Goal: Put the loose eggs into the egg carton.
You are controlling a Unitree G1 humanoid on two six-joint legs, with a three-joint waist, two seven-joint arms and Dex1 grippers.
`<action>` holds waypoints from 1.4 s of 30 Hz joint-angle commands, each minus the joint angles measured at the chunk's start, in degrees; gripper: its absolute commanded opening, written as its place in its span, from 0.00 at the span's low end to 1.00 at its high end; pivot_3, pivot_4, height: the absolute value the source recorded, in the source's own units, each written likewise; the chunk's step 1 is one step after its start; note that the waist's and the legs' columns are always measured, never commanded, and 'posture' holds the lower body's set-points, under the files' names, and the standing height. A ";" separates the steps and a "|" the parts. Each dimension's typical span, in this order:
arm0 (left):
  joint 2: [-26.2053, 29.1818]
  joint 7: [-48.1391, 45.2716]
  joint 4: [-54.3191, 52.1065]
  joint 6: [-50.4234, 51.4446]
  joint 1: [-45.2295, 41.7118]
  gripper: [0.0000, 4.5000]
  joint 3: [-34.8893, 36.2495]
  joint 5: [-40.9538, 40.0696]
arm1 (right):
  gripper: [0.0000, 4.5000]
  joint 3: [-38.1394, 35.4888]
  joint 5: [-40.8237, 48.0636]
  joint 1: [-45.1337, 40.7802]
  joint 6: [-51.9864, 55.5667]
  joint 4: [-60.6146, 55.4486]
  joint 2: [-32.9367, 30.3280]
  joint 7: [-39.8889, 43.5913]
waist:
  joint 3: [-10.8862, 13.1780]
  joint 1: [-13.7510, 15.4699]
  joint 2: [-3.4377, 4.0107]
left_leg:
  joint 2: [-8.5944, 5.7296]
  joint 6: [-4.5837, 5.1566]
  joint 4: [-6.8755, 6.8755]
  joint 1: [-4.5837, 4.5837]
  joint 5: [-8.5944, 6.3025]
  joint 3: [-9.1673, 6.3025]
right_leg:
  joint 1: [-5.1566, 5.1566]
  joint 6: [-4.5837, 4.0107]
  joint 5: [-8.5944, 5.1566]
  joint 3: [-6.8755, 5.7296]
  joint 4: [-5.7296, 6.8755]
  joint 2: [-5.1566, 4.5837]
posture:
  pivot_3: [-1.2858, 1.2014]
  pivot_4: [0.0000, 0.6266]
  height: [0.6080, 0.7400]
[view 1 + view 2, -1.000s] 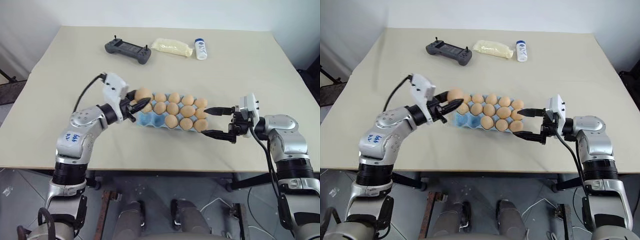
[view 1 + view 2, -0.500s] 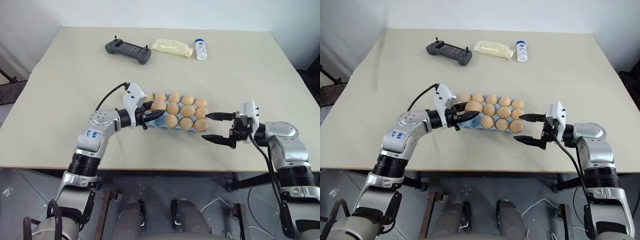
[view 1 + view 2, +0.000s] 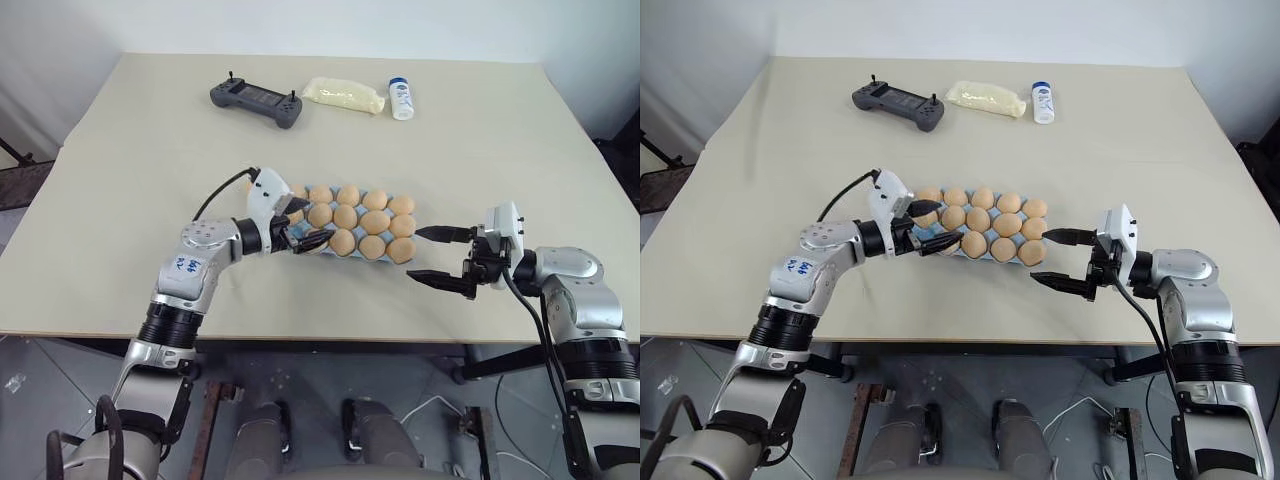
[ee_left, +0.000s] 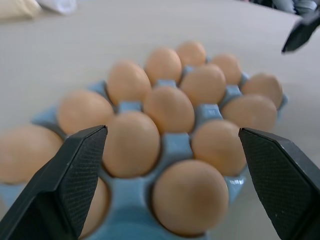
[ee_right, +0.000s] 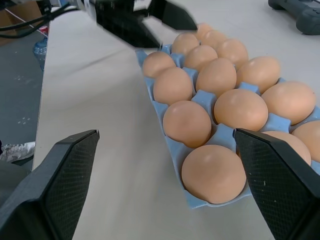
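Left gripper (image 3: 302, 222) has lowered its tan egg into the light blue moulded pulp egg carton (image 3: 300, 246) mid-table and spread its jaws, smooth tan eggs (image 3: 360, 223) filling cups, right gripper (image 3: 430, 255) spread wide beside carton's right end.

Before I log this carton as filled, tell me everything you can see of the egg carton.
The egg carton is a light blue, lidless tray of moulded pulp with scalloped edges. It lies flat on the table between the two grippers. Tan eggs sit in its cups; the cups near the left gripper are partly hidden. That gripper's open jaws hang over that end.
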 commanded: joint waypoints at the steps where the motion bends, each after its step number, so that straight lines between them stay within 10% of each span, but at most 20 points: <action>1: 1.33 4.23 -5.40 -3.37 -0.21 1.00 6.11 -0.44 | 1.00 -1.02 0.80 -1.74 -0.61 -0.35 -0.76 0.43 | 0.00 -0.03 0.00 | 0.00 0.00 0.00 0.00 0.00 0.00 | -0.01 0.00 0.00 0.01 0.01 0.00 | 0.52 0.24 1.00; 23: 2.79 25.70 -33.71 22.44 24.60 1.00 23.46 -3.03 | 1.00 1.46 -0.59 -6.20 -1.42 5.13 0.39 3.25 | 0.00 0.06 0.00 | 0.00 -0.02 -0.05 0.00 -0.04 -0.07 | 0.02 -0.02 -0.01 -0.04 -0.05 -0.04 | 0.52 0.24 1.00; 42: -1.52 17.90 21.26 -12.14 -6.82 1.00 10.68 4.88 | 1.00 0.52 -0.79 -4.59 -0.74 3.08 -0.57 2.49 | 0.00 0.10 -0.01 | -0.02 0.17 -0.34 -0.07 0.06 0.08 | -0.01 0.03 0.01 -0.10 -0.49 0.00 | 0.52 0.24 1.00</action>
